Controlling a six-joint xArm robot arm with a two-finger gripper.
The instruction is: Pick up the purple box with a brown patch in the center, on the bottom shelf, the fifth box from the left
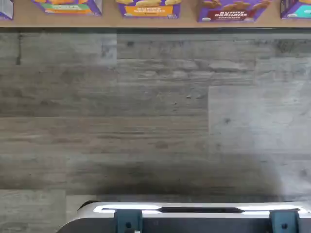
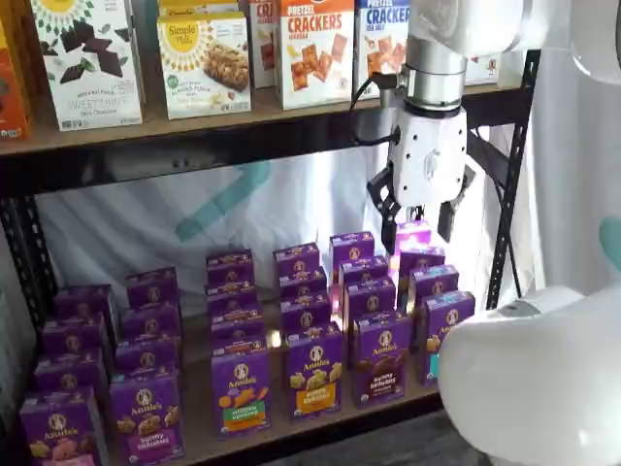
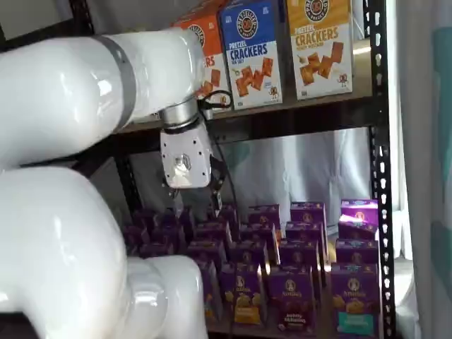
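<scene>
The purple box point(image 2: 381, 357) stands in the front row of the bottom shelf point(image 2: 291, 429), with brown bunny snacks at its centre. It also shows in a shelf view point(image 3: 291, 296) and in the wrist view point(image 1: 232, 10), where "Bunny Grahams" can be read. My gripper point(image 2: 418, 221) hangs in front of the shelf, over the floor, apart from every box. Its two black fingers point(image 2: 388, 209) stand open with a plain gap and nothing between them. In a shelf view the gripper point(image 3: 212, 185) is partly hidden behind its white body.
Rows of purple cartons fill the bottom shelf; an orange-banded carton point(image 2: 314, 374) and a teal-banded carton point(image 2: 441, 335) flank the target. Cracker boxes point(image 2: 316, 49) stand on the upper board. A black rack upright point(image 2: 509, 184) rises at the right. Grey plank floor point(image 1: 146, 111) lies before the shelf.
</scene>
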